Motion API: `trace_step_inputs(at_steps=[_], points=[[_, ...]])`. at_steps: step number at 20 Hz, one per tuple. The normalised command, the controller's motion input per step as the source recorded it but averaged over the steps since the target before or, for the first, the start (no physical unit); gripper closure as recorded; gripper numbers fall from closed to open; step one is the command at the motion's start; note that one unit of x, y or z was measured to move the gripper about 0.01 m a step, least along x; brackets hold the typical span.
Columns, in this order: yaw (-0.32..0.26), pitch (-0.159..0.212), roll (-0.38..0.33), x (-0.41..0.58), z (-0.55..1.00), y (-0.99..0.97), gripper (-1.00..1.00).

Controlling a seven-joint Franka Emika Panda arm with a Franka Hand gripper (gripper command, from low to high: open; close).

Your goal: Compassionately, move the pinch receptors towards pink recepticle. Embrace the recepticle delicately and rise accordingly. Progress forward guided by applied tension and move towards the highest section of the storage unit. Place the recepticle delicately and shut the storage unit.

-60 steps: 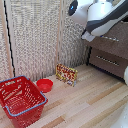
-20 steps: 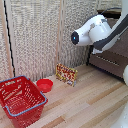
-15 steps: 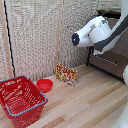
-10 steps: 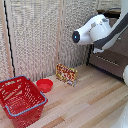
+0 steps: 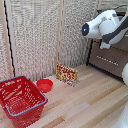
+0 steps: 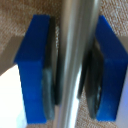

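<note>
Arm swung down and across to the drawer front

Three seconds ago the bulky white robot arm (image 5: 102, 26) stood high in the corner at the exterior view's right, its round joint near the upper edge; by one second ago it had dropped lower and shifted slightly toward the exterior view's right, in front of the large dark-brown wooden chest of drawers (image 5: 110, 59). Since then it has moved noticeably, the round dark-faced joint sitting clearly further to the exterior view's right than half a second ago.
</note>
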Motion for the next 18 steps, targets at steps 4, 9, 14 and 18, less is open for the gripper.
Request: trace_step_inputs(at_steps=[4, 9, 14, 18], points=[[0.027, -0.006, 0.030, 0.000, 0.00, -0.26, 1.00], [0.071, -0.002, 0.000, 0.099, 0.06, 0.01, -1.00], [-0.032, 0.028, -0.011, 0.181, 0.15, 0.15, -1.00], [-0.092, 0.051, -0.001, 0.316, 0.00, 0.28, -1.00]])
